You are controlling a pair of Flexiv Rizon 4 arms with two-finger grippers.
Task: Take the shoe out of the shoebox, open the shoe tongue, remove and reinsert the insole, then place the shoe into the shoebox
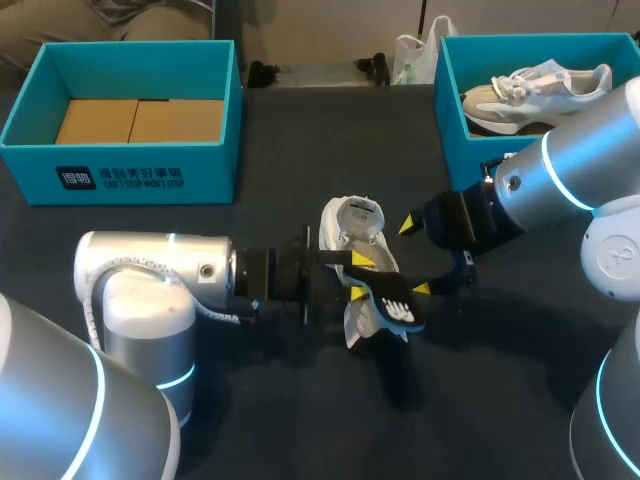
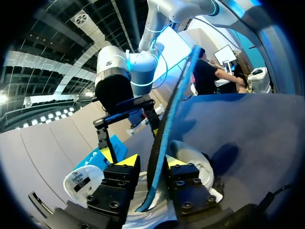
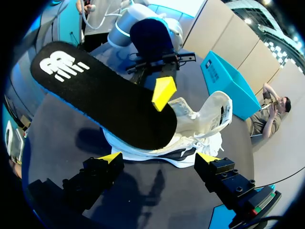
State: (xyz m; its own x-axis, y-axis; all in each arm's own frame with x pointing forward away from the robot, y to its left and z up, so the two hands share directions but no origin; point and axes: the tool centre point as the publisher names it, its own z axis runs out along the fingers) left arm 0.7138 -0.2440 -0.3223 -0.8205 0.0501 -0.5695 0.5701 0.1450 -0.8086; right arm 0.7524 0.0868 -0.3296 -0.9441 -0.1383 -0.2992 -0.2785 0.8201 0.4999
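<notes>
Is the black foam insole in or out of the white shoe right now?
Mostly out: the left gripper holds the black foam insole raised over the white shoe; whether its lower end is free, cannot tell.

One camera sits high up behind the robot and looks down on the whole dark table (image 1: 300,430) from far off. The left wrist camera sits low and very close behind the left gripper (image 2: 150,162). It looks along the fingers and up across the table. The right wrist camera sits behind the right gripper (image 3: 158,157) and looks down and back the other way, so these two face each other. All three see the white lace-up shoe (image 1: 350,222) and the flat black insole with a blue edge (image 1: 396,300).
</notes>
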